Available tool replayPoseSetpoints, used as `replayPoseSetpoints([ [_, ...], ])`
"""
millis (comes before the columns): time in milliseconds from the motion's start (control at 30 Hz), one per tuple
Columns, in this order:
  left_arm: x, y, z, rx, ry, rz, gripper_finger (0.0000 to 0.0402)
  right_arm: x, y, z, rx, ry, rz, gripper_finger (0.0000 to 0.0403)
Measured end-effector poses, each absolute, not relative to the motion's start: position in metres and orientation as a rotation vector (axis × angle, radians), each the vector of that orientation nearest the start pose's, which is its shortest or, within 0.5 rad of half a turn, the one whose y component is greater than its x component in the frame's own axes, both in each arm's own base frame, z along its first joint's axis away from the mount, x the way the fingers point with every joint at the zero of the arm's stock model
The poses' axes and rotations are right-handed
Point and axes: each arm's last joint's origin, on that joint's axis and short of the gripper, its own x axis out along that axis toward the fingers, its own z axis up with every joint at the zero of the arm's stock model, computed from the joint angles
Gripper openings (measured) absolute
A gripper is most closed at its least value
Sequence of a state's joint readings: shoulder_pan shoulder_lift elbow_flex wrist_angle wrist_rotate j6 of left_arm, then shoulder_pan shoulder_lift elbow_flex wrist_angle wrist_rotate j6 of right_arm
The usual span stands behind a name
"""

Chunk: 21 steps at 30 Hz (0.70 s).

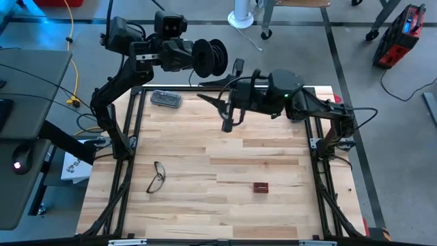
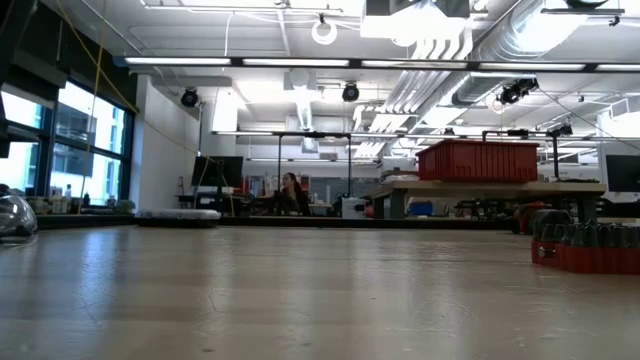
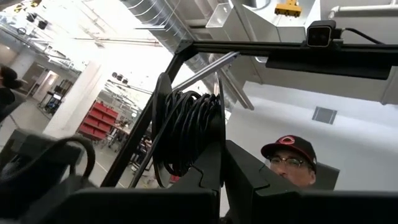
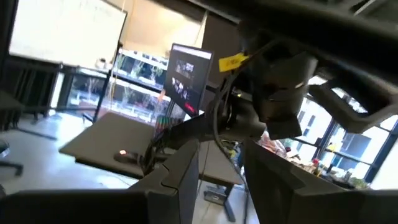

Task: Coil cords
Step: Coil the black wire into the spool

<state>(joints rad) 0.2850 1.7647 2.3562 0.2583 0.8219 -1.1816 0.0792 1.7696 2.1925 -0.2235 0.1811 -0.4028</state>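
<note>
Left end effector pinching reel past tabletop 12 o'clock edge; right end effector spread, mid-air near centre.

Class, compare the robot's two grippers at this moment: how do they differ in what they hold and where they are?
The left gripper is shut on the reel, which is wound with dark cord; the right gripper holds nothing visible, and it is part open. The left gripper is raised past the table's far edge; the right gripper hangs over the table's far half. Both are lifted clear of the table top.
</note>
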Motion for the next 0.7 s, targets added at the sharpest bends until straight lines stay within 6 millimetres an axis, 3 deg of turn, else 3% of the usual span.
replayPoseSetpoints([
  [167, 0.2961, 0.0627, 0.6124, -0.662, -0.313, -0.836, 0.0003, 0.374, 0.0246, 0.5291, -0.427, -0.153, -0.139, 0.012],
  [467, 0.2969, 0.0631, 0.6117, -0.672, -0.306, -0.828, 0.0003, 0.3742, 0.0239, 0.5301, -0.476, -0.156, -0.173, 0.0115],
  [700, 0.2967, 0.0634, 0.6117, -0.662, -0.306, -0.83, 0.0003, 0.3738, 0.0262, 0.5313, -0.469, -0.171, -0.169, 0.0072],
])
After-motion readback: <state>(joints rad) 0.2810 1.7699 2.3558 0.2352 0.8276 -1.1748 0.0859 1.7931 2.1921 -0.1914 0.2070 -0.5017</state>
